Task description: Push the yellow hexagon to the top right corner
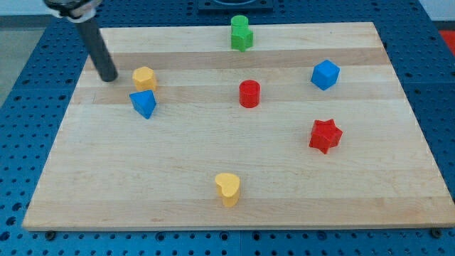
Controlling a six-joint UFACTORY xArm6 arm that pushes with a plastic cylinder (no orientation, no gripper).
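Observation:
The yellow hexagon (144,77) sits on the wooden board (178,163) at the upper left. My tip (109,77) rests on the board just left of the yellow hexagon, with a small gap between them. A blue triangular block (143,104) lies right below the hexagon, nearly touching it. The board's top right corner (370,28) is far across at the view's right.
A green block (241,33) stands at the top edge. A red cylinder (249,94) is at the centre. A blue cube (325,75) is at the upper right, a red star (325,136) at the right, a yellow heart (228,189) at the bottom.

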